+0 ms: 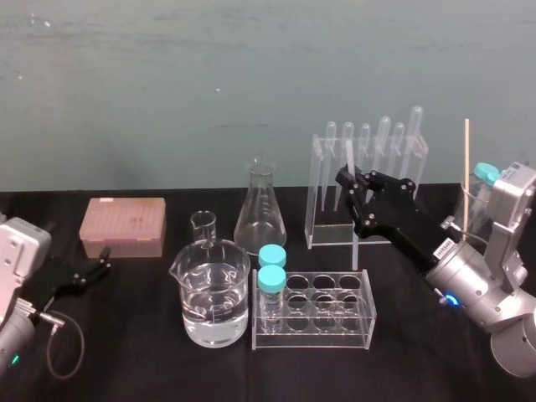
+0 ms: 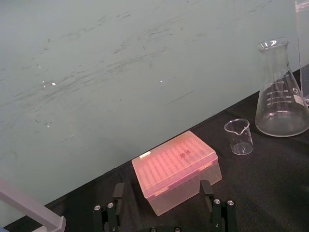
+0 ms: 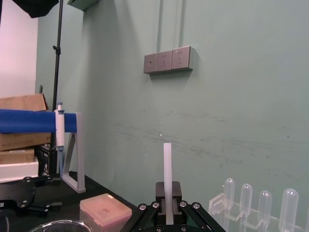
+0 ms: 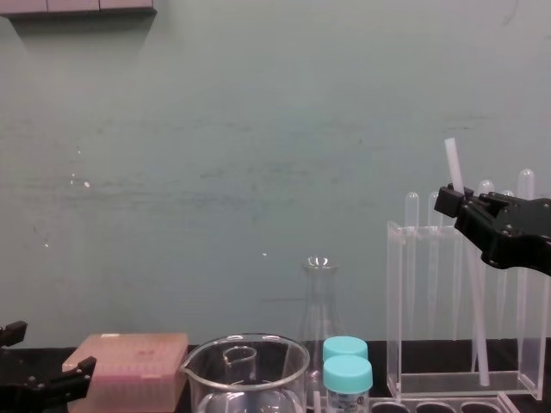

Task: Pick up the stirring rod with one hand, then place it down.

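One stirring rod (tilted) in right gripper

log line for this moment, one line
phase: holding | right gripper: shut on stirring rod, in front of pipette rack | rod: near upright | left gripper: open, parked by pink box

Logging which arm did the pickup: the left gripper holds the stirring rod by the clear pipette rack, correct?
Not quite: the right gripper, not the left, is shut on the stirring rod by the clear pipette rack, as the head view shows. The left gripper rests open near the pink box.
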You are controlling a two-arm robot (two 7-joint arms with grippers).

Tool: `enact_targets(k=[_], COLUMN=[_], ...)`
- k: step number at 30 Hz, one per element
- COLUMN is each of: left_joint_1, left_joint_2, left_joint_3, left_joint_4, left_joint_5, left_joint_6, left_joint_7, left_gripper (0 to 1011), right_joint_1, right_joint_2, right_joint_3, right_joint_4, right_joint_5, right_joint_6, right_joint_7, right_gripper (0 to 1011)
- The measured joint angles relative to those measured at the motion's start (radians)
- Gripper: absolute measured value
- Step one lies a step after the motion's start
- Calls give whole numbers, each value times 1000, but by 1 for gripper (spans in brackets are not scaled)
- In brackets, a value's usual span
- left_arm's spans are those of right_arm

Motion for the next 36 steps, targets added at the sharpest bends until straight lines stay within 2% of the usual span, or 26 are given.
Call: enact_targets(k=[28, 36], left_joint_1=[0, 0], left_joint_2=[0, 0], left_joint_3=[0, 0], left_joint_4=[0, 0], left_joint_5=[0, 0], left_joint_6=[0, 0], left_joint_7=[0, 0], left_gripper=[1000, 1000], right_joint_1=[0, 0], right_joint_2=[0, 0], right_joint_3=[0, 6], right_joint_4=[0, 6], right_joint_5=[0, 14], right_joint_6=[0, 13], right_joint_7=[0, 58], right_gripper=[70, 70])
